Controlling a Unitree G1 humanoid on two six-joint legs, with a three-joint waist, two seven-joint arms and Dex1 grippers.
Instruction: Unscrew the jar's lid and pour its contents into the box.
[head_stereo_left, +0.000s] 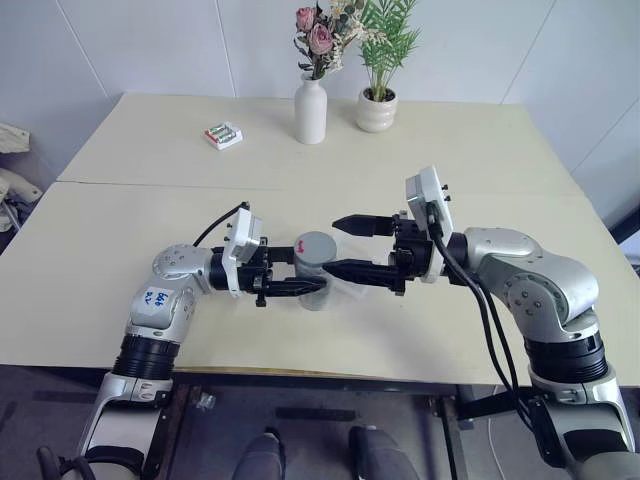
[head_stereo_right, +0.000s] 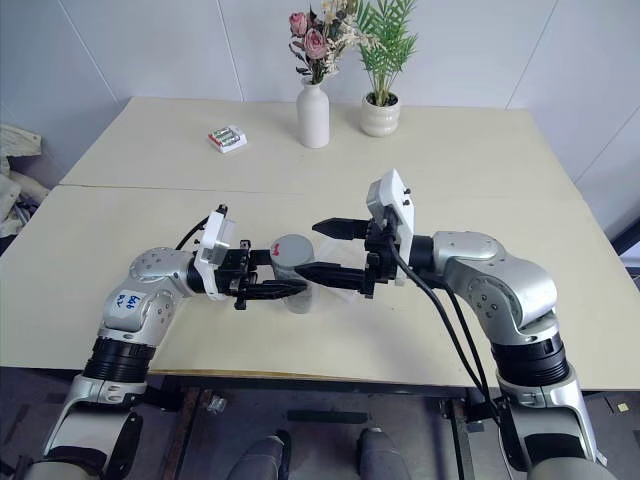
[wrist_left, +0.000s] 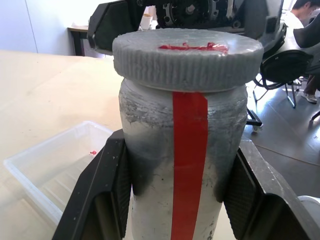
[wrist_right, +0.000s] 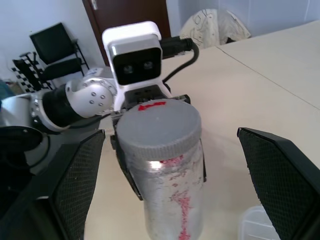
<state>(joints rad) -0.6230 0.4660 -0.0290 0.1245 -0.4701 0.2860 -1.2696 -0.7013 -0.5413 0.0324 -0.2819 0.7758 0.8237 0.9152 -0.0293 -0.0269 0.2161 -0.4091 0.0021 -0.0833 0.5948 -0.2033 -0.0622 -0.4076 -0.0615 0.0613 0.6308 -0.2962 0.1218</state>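
The left gripper (wrist_left: 175, 195) clamps the jar (wrist_left: 182, 165), one black finger (wrist_left: 107, 195) pressed to each side of it. The lid (wrist_left: 187, 59) sits on the jar, red mark up. Behind the lid looms the right gripper (wrist_left: 200, 17). Beside the jar lies the box (wrist_left: 50, 167) on the table (wrist_left: 45, 90).

Upright grey jar (head_stereo_left: 315, 285), lid (head_stereo_left: 316, 246) on, clear box (wrist_left: 47, 172) beside

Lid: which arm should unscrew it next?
Right. The left gripper is shut on the jar, steadying it. The right gripper is open, fingers just short of the lid, which is still on.
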